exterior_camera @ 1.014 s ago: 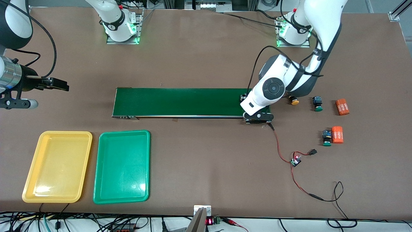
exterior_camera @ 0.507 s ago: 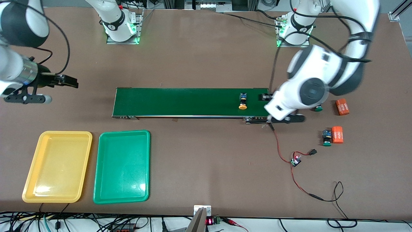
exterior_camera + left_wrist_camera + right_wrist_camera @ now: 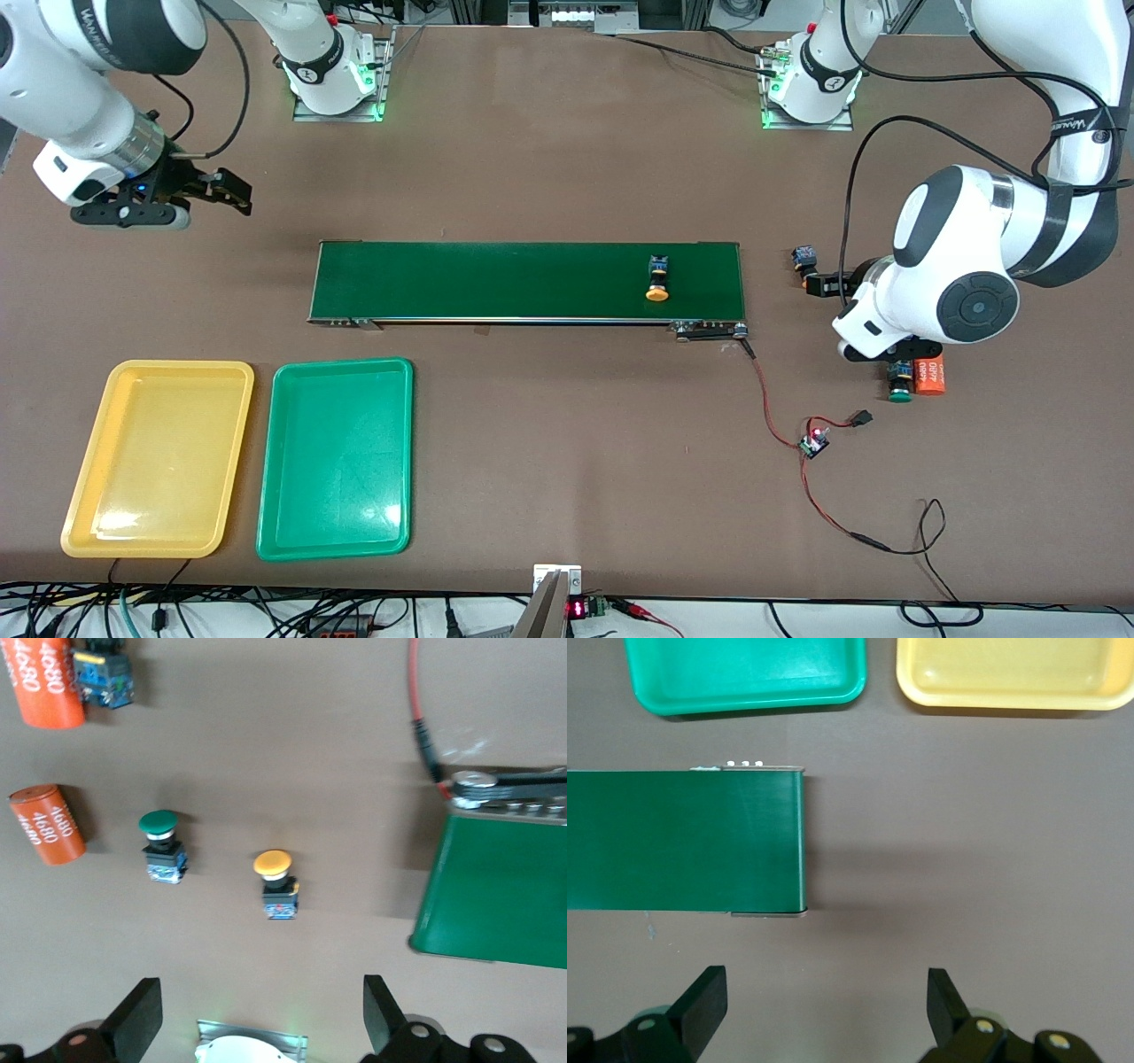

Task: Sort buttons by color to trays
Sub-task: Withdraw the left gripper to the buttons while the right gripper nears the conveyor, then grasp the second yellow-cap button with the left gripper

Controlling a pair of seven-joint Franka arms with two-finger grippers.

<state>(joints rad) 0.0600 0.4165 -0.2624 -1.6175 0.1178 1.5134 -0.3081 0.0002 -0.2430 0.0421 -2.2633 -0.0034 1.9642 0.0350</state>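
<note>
One orange-capped button lies on the dark-green belt near its left-arm end. Off that end, a second orange-capped button and a green-capped button lie on the table, and my left gripper hangs open and empty over them; in the front view that gripper half hides the orange-capped one. Another green-capped button lies nearer the front camera. My right gripper hangs open over the table off the belt's other end. The yellow tray and green tray hold nothing.
The long conveyor belt crosses the table's middle. Two orange "4680" cylinders lie among the buttons; one touches the green-capped button. A red wire with a small circuit board trails from the belt's end.
My left arm swung off the belt's end to over the loose buttons, leaving an orange-capped button on the belt, which has shifted slightly along it. My right gripper moved closer to the belt.
</note>
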